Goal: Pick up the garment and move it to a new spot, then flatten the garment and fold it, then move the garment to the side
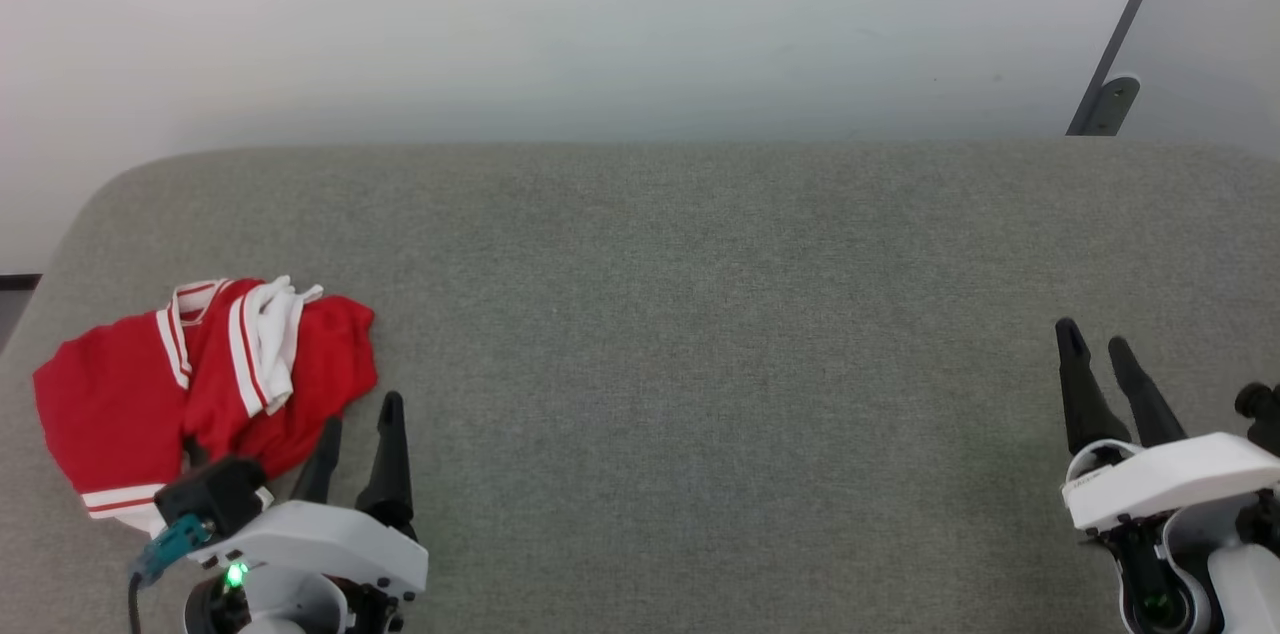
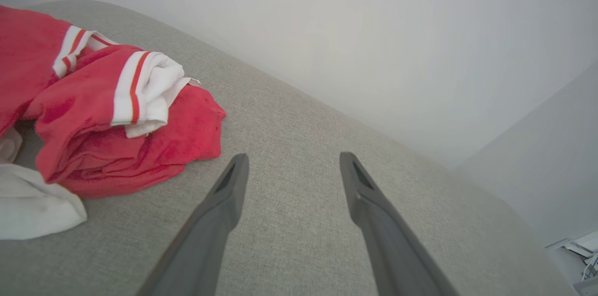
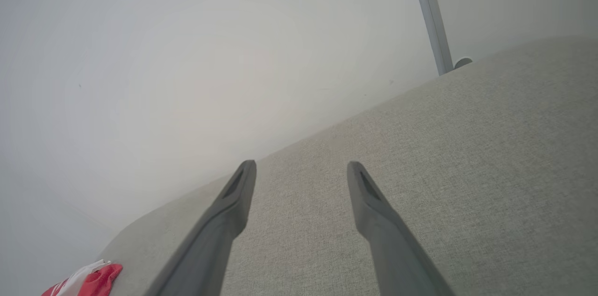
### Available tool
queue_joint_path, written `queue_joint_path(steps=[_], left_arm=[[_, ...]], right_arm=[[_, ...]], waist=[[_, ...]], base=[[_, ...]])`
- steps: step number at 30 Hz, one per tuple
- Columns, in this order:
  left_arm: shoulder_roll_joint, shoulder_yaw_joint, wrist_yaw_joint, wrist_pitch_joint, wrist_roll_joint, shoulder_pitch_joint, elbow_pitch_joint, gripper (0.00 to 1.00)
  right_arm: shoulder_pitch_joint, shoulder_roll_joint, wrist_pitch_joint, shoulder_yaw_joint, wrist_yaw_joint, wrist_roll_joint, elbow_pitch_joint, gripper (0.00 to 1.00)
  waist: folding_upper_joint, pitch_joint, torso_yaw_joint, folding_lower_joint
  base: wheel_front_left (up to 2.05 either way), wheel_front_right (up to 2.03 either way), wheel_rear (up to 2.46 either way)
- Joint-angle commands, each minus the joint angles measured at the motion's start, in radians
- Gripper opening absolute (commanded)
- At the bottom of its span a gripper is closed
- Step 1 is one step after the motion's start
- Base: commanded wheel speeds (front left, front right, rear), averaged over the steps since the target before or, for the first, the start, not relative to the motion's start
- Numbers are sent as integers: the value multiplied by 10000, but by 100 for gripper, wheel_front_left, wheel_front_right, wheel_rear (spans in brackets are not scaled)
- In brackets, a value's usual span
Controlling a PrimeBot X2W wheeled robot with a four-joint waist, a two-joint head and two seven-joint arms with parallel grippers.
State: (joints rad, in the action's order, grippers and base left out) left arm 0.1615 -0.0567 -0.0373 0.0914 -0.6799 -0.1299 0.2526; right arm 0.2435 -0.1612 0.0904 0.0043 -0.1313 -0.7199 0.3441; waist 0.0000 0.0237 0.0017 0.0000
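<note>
Left gripper [image 1: 362, 411]: two long dark fingers spread apart, empty, poised over the near left part of the grey-green woven upholstered surface [image 1: 700, 314]. Crumpled bright red fabric shirt [image 1: 120, 394], with white collar and red-and-white striped trim, lies bunched at that surface's left end, clear of the fingers. Right gripper [image 1: 1093, 334]: fingers likewise apart and empty, over the surface's near right end.
</note>
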Motion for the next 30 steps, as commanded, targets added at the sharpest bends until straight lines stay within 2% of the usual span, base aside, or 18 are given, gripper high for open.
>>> queue_joint_path(steps=[1,14,30], left_arm=[[101,-68,-107,119,294,-291,-105,100],[342,-423,-414,498,1496,-376,-176,100],[361,-532,-411,903,2813,-444,-201,100]], right_arm=[[374,-120,129,46,4,392,-74,100],[761,-277,504,293,5,1670,358,100],[956,-336,908,215,8,2806,491,100]], waist=[[0,14,2,0],[0,87,-2,0],[0,67,16,0]], base=[[0,0,0],[0,0,0],[0,0,0]])
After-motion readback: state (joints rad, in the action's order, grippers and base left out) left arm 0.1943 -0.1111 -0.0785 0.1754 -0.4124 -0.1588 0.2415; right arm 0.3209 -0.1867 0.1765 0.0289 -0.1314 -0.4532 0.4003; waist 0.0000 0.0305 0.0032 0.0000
